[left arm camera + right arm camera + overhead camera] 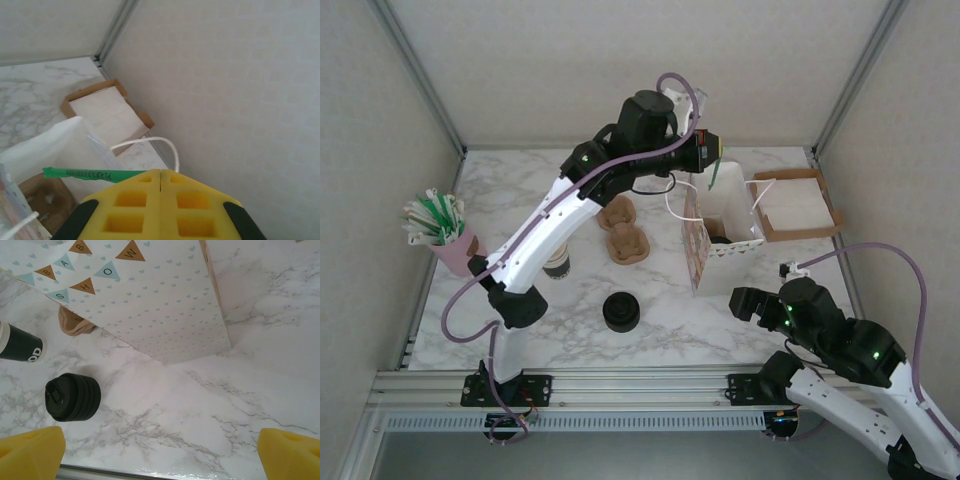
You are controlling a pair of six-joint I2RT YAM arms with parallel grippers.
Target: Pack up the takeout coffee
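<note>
- Jaws of the left gripper (160, 173) are pressed together on 1 end of a green wrapped straw (90, 174). The rest of the straw juts out sideways past the yellow pads.
- Right gripper (160, 456) is spread wide and holds nothing. It sits well above the tabletop (210, 405) by the near edge, facing the patterned side of the paper bag (150, 305).
- Cup: a dark round top shows down inside the bag, and I take it for the takeout coffee (719, 240). Little else of it can be made out.
- Key relation: the left gripper hangs above the bag's far rim, so the coffee lies below the jaws and a little toward the near edge.
- Straw axis: the long axis runs crosswise to the fingers, with the free end reaching over the open mouth. Whether it tilts downward I cannot tell.
- Risk, as I judge it: released as it lies, the straw could bridge the rim or catch a white handle loop (150, 142).
- Left arm is much the nearer. The right gripper is just beside the bag's near wall, outside it.
- Room to the right is tight, because a cardboard tray of napkins (800, 205) sits just beside the bag toward the right edge.
- Room to the left is open: a brown 2-cup pulp holder (625, 243), the stack of lidless cups (557, 262) and the pile of lids (620, 312) are well apart from the mouth.
</note>
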